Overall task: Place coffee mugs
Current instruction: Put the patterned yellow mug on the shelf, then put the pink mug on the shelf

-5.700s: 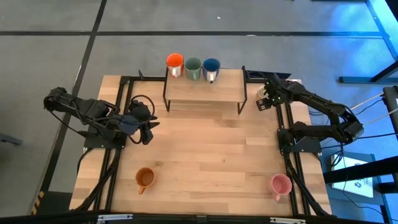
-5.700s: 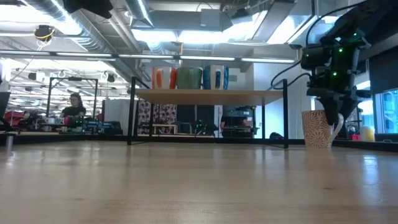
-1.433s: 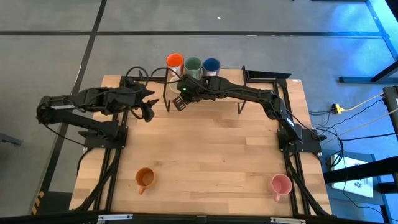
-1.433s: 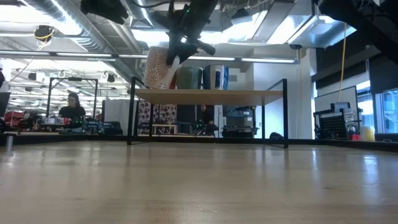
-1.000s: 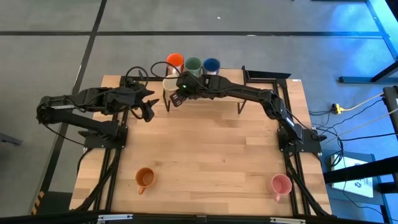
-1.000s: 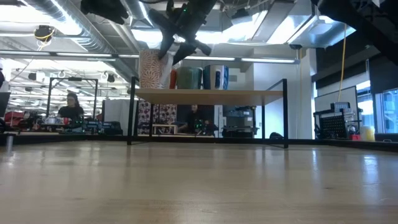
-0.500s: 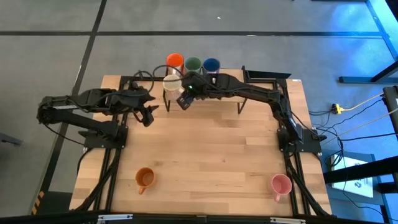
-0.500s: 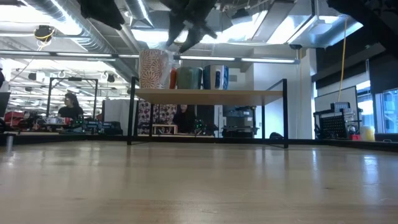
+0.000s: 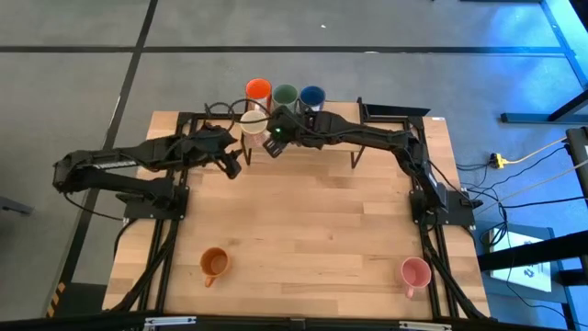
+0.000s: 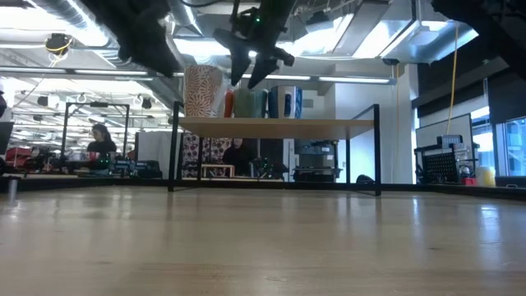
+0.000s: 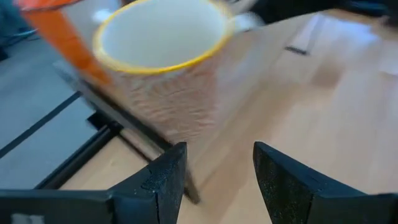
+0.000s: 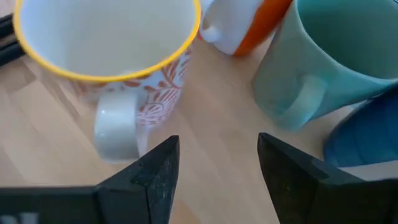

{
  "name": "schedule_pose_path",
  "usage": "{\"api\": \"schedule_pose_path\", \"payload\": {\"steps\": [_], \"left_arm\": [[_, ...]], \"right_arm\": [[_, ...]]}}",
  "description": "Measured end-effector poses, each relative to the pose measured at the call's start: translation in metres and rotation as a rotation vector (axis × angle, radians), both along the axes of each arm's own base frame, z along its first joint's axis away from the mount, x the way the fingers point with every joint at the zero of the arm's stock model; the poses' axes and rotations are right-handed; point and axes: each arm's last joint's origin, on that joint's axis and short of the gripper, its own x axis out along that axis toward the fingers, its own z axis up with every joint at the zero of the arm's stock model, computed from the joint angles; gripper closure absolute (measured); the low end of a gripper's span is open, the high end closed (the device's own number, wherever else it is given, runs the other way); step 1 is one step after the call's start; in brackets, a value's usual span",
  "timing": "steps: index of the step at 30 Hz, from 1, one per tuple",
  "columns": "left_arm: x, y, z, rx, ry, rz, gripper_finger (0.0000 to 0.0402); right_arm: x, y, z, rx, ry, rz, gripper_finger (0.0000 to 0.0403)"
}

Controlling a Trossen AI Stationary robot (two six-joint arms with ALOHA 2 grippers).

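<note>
Pale, matt wood planks form the bench (image 9: 303, 230). The cream-white mug (image 12: 112, 62) looks glossy ceramic with a yellow rim; the shelf (image 10: 279, 125) has black metal legs.

wooden table (image 9: 303, 230), shelf (image 9: 303, 136), apparently 6 mugs (image 9: 286, 96)

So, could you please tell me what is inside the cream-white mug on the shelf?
The cream-white mug looks empty: a plain pale inside under a yellow rim. Its very bottom is not visible.
</note>
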Motion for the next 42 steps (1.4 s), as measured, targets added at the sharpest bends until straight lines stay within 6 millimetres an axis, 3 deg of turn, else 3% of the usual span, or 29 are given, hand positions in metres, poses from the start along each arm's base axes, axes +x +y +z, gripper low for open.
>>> {"api": "schedule_pose_path", "payload": {"steps": [19,29,34,37,42], "left_arm": [[-0.006,0.044,0.000,0.095,-0.097,0.172,0.0221],[-0.011,0.054,0.000,0.086,-0.101,0.187,0.0221],[-0.018,0.047,0.011,0.077,-0.084,0.135,0.0221],[-0.027,0.036,0.024,0.061,-0.130,0.076,0.0221],[-0.047,0.013,0.035,-0.028,-0.222,-0.075,0.0221]], "right_arm": [[0.009,0.003,0.001,0.071,-0.094,0.091,0.0199],[0.020,0.002,-0.006,0.098,-0.142,0.137,0.0199],[0.017,0.003,-0.003,0.100,-0.122,0.143,0.0199],[0.008,0.013,0.018,0.099,-0.126,0.157,0.0199],[-0.010,0.054,0.046,0.166,-0.136,0.233,0.0199]]}}
